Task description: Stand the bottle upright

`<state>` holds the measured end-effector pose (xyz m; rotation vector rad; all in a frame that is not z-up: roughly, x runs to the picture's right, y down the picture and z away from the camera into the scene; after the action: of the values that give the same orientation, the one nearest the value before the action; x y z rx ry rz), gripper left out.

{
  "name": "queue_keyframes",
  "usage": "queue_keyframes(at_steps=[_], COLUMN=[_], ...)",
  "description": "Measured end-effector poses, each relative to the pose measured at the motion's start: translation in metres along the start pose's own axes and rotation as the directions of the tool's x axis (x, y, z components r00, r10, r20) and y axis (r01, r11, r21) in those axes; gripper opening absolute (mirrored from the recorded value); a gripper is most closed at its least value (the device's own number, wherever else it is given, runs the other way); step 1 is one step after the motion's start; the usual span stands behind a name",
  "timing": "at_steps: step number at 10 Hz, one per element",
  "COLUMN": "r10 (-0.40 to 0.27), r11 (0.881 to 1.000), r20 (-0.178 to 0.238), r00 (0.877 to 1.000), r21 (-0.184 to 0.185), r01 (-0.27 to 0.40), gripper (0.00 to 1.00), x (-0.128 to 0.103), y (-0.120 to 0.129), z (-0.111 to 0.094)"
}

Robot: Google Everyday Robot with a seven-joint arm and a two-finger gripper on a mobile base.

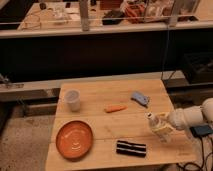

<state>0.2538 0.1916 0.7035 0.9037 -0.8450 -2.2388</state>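
Observation:
My gripper point(155, 124) is the small whitish-translucent thing at the right side of the wooden table point(110, 90), near its right edge. My gripper point(162, 132) reaches in from the right on a white arm point(192, 117). Its fingers are closed, well above the table top.
A white cup point(73, 100) stands at the left. An orange plate point(74, 139) lies front left. An orange carrot-like piece point(115, 108) lies mid-table, a blue-grey object point(140, 98) behind the bottle, and a black striped object point(131, 148) in front.

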Motion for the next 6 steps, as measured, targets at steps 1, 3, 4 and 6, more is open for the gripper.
queue_keyframes(at_steps=[1,3,4,6], r10=[0.002,0.009,0.014,0.031], r11=[1.0,1.0,0.999,0.998], r20=[-0.002,-0.012,-0.019,-0.043], r00=[1.0,1.0,1.0,0.999], r21=[0.008,0.024,0.031,0.052], r01=[-0.002,-0.009,-0.013,-0.029], gripper=[0.0,0.0,0.0,0.0], x=[0.0003,0.0009,0.0005,-0.0037], y=[-0.0004,0.0007,0.0006,0.0017], z=[0.0013,0.0057,0.0077,0.0112])
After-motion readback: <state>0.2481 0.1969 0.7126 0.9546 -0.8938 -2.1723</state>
